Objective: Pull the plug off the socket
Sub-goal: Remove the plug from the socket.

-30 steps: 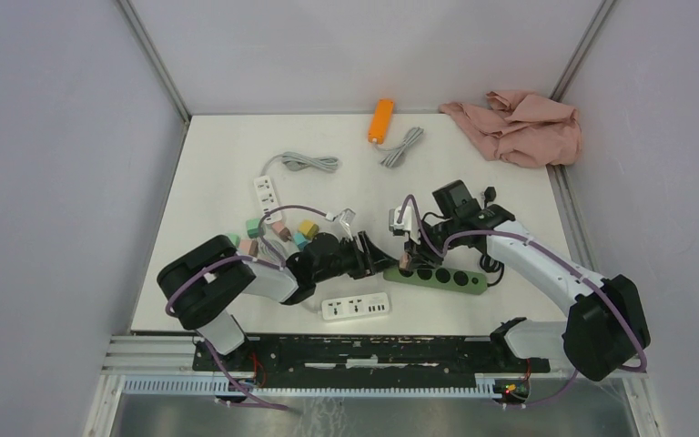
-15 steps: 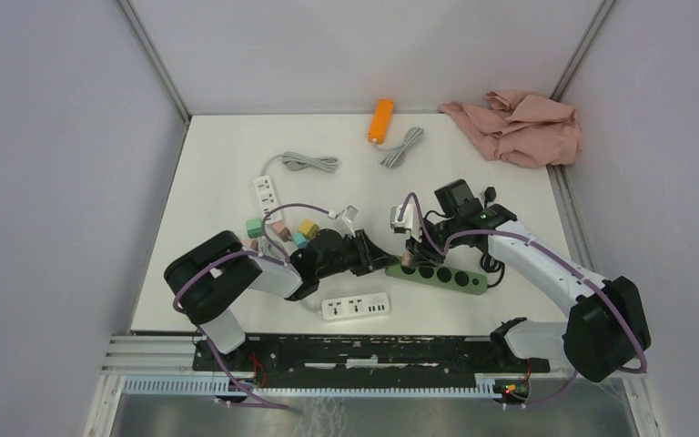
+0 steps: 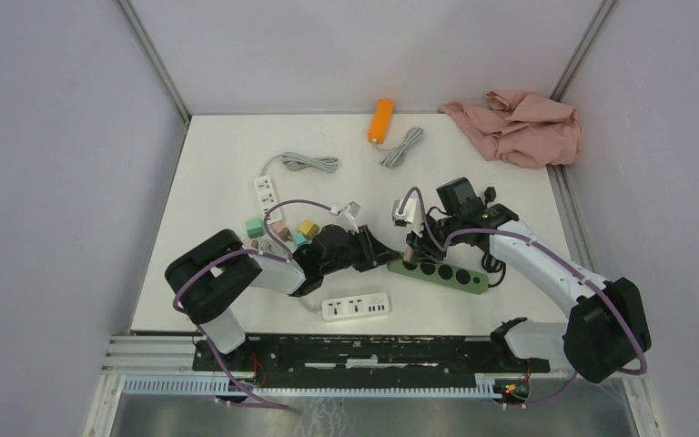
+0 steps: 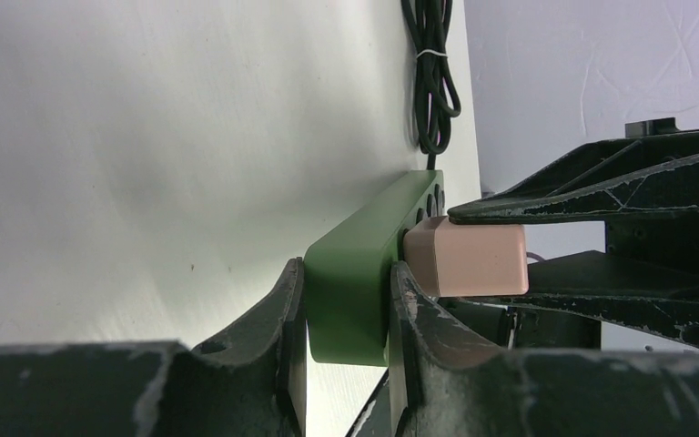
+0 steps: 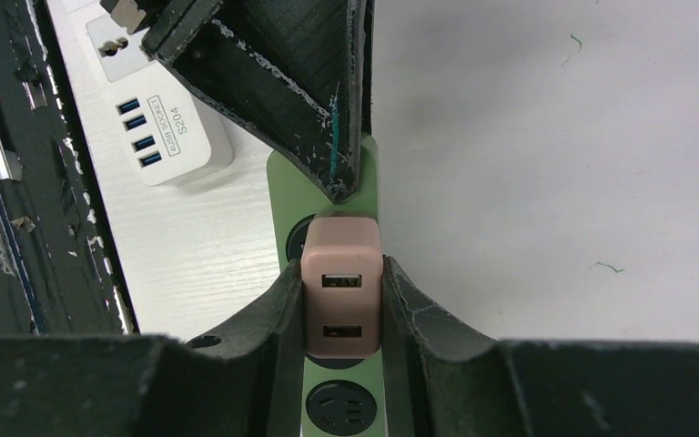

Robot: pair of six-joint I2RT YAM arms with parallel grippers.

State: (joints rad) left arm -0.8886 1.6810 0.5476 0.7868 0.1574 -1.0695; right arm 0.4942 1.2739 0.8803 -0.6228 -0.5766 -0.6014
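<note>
The socket is a green power strip [image 3: 441, 274], its left end held up off the white table, with round black outlets along its top. A pink USB plug [image 5: 341, 296] sits in the outlet at its left end. My right gripper [image 5: 341, 282] comes down from above and is shut on the plug's two sides. My left gripper [image 4: 346, 282] reaches in low from the left and is shut on the strip's left end [image 4: 350, 300], just beside the pink plug [image 4: 464, 259]. In the top view the two grippers meet at that end [image 3: 399, 255].
A white USB power strip [image 3: 355, 307] lies just in front of the green one. Several coloured plug cubes [image 3: 282, 229] and another white strip [image 3: 267, 191] lie behind my left arm. The green strip's black cord [image 4: 432, 73] is bundled at its far end. An orange strip [image 3: 380, 119] and a pink cloth [image 3: 519, 126] are at the back.
My left gripper has slid right to the green strip's end and closed on it. The right gripper has stayed shut on the pink plug.
</note>
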